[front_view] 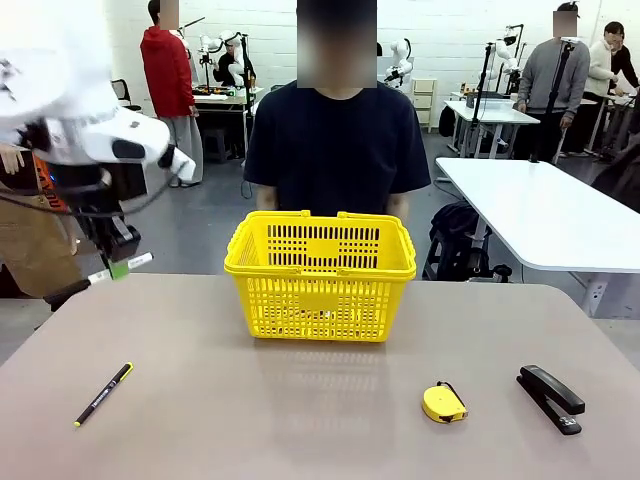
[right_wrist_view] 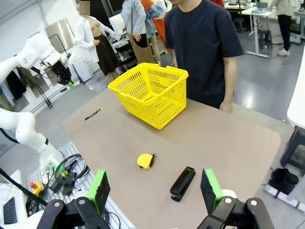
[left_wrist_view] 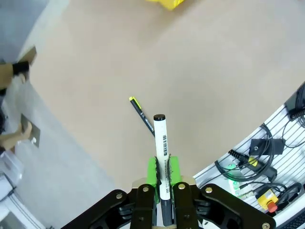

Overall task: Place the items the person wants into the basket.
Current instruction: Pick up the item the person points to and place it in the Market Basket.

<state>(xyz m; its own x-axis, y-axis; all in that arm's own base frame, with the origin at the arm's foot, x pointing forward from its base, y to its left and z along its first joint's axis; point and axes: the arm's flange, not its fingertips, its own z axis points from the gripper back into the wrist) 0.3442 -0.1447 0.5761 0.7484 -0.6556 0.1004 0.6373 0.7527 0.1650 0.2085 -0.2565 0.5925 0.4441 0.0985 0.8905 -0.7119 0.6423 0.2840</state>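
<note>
My left gripper [front_view: 118,262] hangs high above the table's left edge, shut on the marker [front_view: 135,264]. In the left wrist view the marker's white barrel [left_wrist_view: 162,148] stands up between the green pads [left_wrist_view: 152,171]. The yellow basket [front_view: 320,275] stands at the far middle of the table, in front of the person [front_view: 337,130] in a navy t-shirt. At the near right lies the round yellow tape measure [front_view: 443,402]. My right gripper [right_wrist_view: 154,191] is open, high up, facing the tape measure [right_wrist_view: 145,161] and basket [right_wrist_view: 150,93]. The box cutter is out of view.
A thin black pen with a yellow tip [front_view: 103,393] lies near the table's front left and also shows below the left gripper [left_wrist_view: 142,116]. A black stapler [front_view: 550,397] lies right of the tape measure. A white table [front_view: 545,215] stands at the far right.
</note>
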